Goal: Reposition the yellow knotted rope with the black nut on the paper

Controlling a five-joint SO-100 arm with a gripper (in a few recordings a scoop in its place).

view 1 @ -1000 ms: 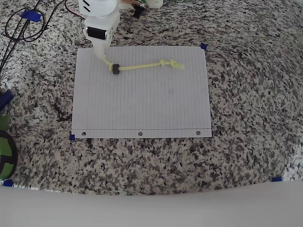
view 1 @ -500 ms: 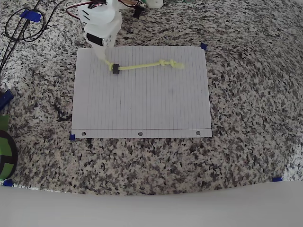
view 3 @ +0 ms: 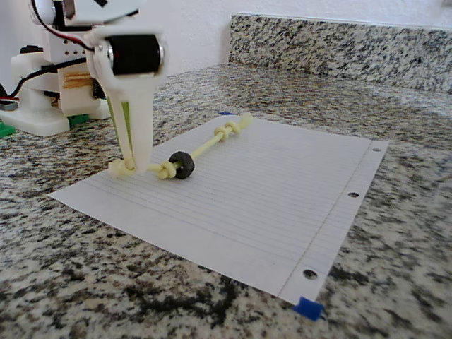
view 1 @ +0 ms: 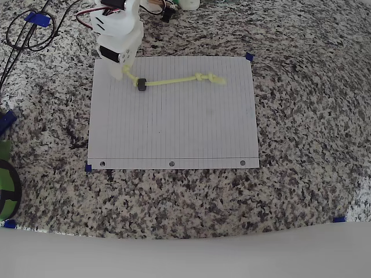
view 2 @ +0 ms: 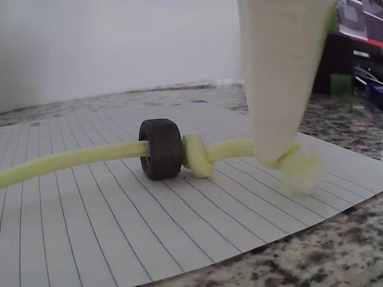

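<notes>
Near, in the wrist view: nut [view 2: 160, 149] threaded on rope [view 2: 66, 160], seated against a knot, lying on paper [view 2: 119, 227]. Just beyond: gripper [view 3: 134, 165] closed on the frayed rope end near the paper's far left corner in the overhead view. Farther right: second knot. Light, limp cord; likely to trail and sag; nut free to slide. Best held at a knot.

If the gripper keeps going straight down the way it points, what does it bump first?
Probably the frayed end of the yellow knotted rope, right under the gripper tip, with the paper beneath; contact may already exist.
</notes>
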